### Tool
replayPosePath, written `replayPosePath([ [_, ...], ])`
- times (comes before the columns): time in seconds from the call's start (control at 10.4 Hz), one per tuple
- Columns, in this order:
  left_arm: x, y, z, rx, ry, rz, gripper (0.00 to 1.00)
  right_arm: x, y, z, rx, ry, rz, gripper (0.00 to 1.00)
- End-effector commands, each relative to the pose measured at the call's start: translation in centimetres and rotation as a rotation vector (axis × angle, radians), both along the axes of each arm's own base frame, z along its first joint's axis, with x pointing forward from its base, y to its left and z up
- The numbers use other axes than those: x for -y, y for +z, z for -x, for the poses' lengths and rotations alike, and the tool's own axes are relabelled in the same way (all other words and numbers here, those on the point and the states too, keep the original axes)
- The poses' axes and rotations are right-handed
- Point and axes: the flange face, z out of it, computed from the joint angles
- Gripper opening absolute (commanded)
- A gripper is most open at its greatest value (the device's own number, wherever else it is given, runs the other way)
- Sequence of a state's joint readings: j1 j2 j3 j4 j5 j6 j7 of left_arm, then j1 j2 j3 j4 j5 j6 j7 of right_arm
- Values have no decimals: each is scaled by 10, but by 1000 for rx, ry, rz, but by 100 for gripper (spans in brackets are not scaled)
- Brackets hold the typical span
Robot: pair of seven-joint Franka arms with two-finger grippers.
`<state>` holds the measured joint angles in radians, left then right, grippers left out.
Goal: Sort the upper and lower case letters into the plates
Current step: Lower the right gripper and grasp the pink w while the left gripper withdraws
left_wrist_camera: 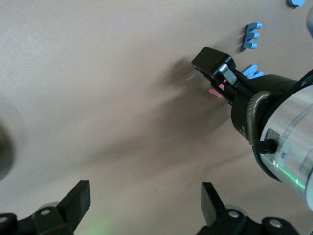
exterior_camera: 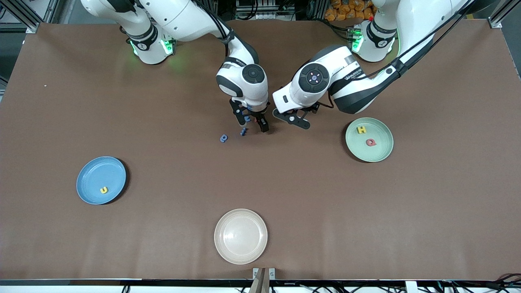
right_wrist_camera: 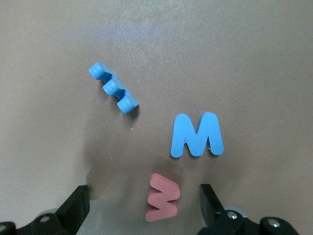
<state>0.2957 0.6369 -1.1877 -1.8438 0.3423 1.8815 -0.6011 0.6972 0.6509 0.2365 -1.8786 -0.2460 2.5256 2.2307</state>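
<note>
Right gripper [exterior_camera: 252, 121] wide open, empty, low over a blue letter [right_wrist_camera: 197, 135] and red letter [right_wrist_camera: 163, 198], left gripper [exterior_camera: 294, 118] open, empty, just beside, green plate [exterior_camera: 380, 154] with two letters at 3 o'clock, blue plate [exterior_camera: 91, 179] with one at 8 o'clock.

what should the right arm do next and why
Probably lower the open right end effector straight down and close on the red letter, which lies flat on the table between its fingers; the blue M-shaped letter sits just beside, so keep clear of it.
</note>
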Motion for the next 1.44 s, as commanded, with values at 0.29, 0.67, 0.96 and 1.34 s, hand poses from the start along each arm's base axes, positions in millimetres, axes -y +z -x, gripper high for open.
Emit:
replayPosePath([
  [0.29,-1,5,1,-16,-2,2,100,-4,-1,5,21,-3,12,0],
  [0.67,4,6,3,-20,-4,7,100,-4,3,4,43,26,22,0],
  [0.96,13,13,5,-42,22,37,100,39,22,-52,95,80,59,0],
  [1.34,70,20,17,-21,40,51,100,123,66,-136,118,118,89,0],
])
